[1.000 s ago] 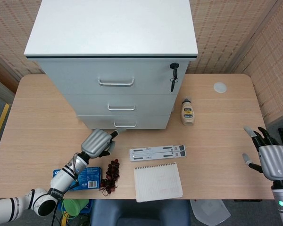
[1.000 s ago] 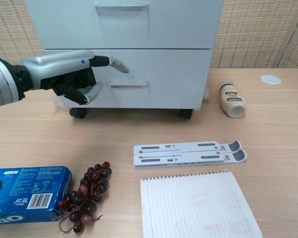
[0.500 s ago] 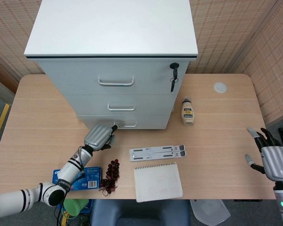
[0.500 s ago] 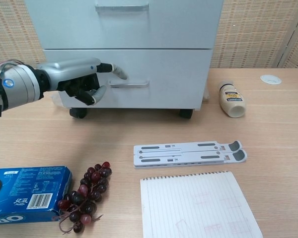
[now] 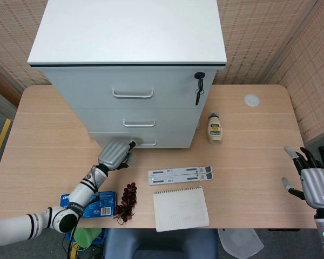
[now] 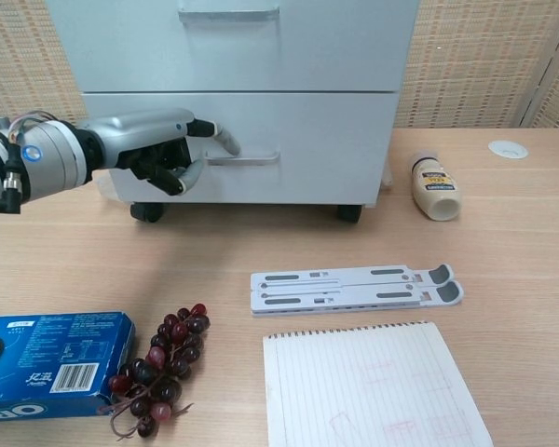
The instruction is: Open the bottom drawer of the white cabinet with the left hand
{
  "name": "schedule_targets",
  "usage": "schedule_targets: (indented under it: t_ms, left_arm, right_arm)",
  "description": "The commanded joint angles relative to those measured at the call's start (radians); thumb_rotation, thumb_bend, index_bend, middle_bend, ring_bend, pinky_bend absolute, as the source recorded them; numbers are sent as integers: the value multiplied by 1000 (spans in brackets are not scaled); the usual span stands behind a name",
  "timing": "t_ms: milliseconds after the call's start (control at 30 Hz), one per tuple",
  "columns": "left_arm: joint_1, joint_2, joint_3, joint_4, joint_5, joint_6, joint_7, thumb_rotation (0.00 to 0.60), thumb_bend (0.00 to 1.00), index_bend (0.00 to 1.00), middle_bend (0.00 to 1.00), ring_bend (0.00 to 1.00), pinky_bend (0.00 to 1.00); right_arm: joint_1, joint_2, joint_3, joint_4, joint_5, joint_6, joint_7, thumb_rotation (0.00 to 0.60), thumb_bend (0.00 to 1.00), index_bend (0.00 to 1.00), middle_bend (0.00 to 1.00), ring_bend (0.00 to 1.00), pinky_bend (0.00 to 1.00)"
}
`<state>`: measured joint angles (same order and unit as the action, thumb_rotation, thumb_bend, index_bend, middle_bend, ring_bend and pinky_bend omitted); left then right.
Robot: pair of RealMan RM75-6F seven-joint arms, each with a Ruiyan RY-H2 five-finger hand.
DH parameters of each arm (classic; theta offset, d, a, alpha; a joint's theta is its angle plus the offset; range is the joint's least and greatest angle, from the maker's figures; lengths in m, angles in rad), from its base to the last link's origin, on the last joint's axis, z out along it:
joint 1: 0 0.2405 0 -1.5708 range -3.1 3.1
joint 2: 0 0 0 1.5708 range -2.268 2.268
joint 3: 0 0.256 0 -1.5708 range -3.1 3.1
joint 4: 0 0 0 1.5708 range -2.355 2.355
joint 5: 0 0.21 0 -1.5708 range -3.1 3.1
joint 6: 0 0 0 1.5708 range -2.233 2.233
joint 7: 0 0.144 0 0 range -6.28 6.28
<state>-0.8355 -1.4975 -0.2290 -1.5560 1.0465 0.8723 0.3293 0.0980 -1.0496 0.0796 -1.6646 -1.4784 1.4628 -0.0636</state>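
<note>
L hand at bottom drawer handle, one finger out, rest curled, holding nothing; contact unclear. Hook over bar fully, pull straight. R hand spread, idle.

White cabinet, pale wood-grain table, dark red grapes, blue biscuit box, white lined notebook.

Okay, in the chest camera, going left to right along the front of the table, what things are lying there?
Blue cardboard cookie box → bunch of dark red grapes → white lined spiral notepad. The flat white plastic folding stand lies just behind the notepad and spans the same stretch, so it has no clear place in the order.
</note>
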Motion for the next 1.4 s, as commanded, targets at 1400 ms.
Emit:
schedule_targets:
  t_ms: [1400]
  left_arm:
    - [25,50,91,-176,-16,109,74,600,688,247,924,957,1000]
  right_arm:
    - [-8,-1,-8,0,-12,7,6,600,282,104,230,167,305]
